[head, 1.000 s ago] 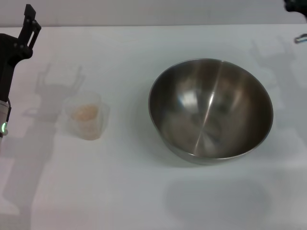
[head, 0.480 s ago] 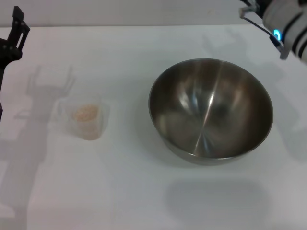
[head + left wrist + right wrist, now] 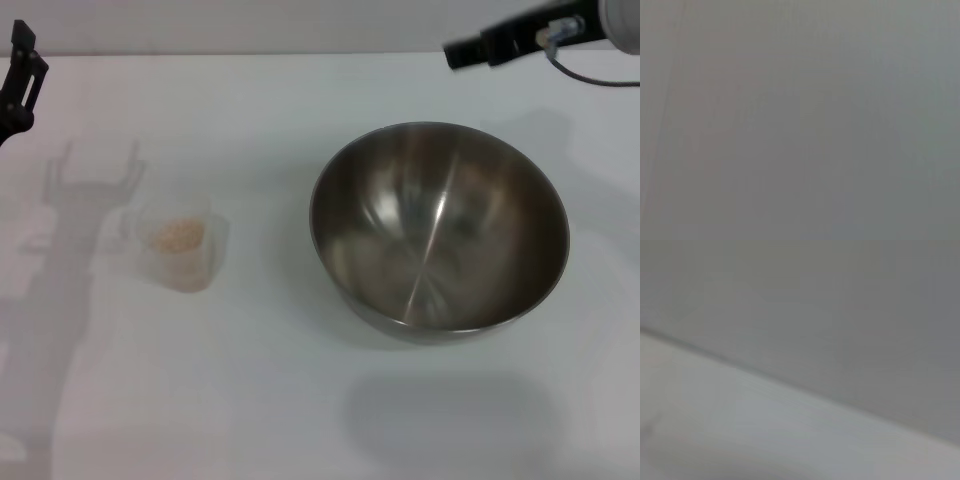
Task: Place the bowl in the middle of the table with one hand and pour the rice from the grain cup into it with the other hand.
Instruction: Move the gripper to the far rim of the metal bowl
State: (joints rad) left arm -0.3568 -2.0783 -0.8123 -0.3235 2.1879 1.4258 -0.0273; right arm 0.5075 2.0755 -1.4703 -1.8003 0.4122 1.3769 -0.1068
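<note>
The steel bowl (image 3: 440,230) stands upright and empty on the white table (image 3: 290,400), right of centre. The clear grain cup (image 3: 182,250) stands upright at the left with a small heap of rice (image 3: 178,235) inside. My left gripper (image 3: 20,75) is at the far left edge, up and away from the cup, holding nothing. My right gripper (image 3: 470,48) reaches in from the top right, above the table just behind the bowl's far rim, not touching it. The left wrist view shows only plain grey.
The right wrist view shows a bare strip of the table (image 3: 740,440) and a grey wall behind it. The arms' shadows fall on the table beside the cup and behind the bowl.
My left arm has shifted slightly left toward the frame's edge. My right arm has swung in from the top right toward the bowl's far side. Bowl and cup have not moved.
</note>
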